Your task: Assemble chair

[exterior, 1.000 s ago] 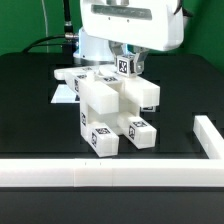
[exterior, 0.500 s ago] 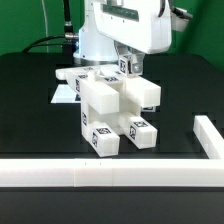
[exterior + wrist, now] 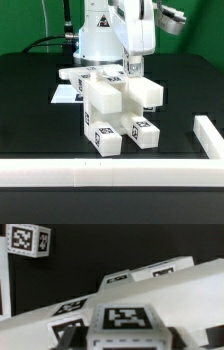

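The partly built chair (image 3: pixel 112 108), a cluster of chunky white tagged blocks, stands mid-table in the exterior view. My gripper (image 3: pixel 133 64) hangs over its far top edge, shut on a short white block that meets the assembly there. In the wrist view that block's tagged end (image 3: pixel 124 318) sits between my dark fingers (image 3: pixel 72 336), with the gripper (image 3: pixel 125 341) closed round it. The chair's white faces (image 3: pixel 150 286) with more tags stretch beyond. I cannot see the joint between block and chair.
The marker board (image 3: pixel 63 94) lies flat behind the chair on the exterior view's left. A long low white rail (image 3: pixel 100 176) runs along the front and turns up the exterior view's right (image 3: pixel 208 138). Another tagged white piece (image 3: pixel 28 239) shows in the wrist view.
My hand has turned about its upright axis over the last second, staying at the same spot on the chair's top. The tag on the held block has turned out of the exterior view.
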{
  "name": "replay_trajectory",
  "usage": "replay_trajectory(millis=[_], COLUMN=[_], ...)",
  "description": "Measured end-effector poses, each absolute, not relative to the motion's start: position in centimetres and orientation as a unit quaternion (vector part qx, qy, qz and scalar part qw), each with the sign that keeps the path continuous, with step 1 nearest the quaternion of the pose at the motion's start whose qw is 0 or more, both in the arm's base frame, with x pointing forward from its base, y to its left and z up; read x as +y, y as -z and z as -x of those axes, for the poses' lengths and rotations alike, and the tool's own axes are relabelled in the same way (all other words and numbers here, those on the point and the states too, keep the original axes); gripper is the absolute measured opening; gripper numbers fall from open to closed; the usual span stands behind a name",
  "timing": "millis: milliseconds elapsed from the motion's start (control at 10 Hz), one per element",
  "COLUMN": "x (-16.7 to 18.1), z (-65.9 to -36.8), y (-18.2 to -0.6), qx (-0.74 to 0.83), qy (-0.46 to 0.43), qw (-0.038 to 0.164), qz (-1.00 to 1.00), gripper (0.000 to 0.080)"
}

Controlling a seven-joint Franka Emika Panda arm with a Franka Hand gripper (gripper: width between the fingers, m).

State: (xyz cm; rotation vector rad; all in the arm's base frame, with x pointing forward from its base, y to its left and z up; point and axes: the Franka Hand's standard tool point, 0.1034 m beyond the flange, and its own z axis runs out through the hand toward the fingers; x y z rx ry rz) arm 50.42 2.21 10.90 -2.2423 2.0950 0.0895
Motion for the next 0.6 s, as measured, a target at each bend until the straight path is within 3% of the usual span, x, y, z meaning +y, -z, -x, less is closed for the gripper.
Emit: replay_trajectory(millis=[200, 300, 600], x=[2.20, 2.18, 2.15], z=[-50.40, -50.29, -50.22], y=[-10.84, -10.69, -10.74], qx=[0.660, 0.649, 0.513], qy=[-0.028, -0.030, -0.028], qw=[0.036, 0.035, 0.035], qz=[0.750, 0.759, 0.857], gripper=[0.0588, 0.0630, 0.0646])
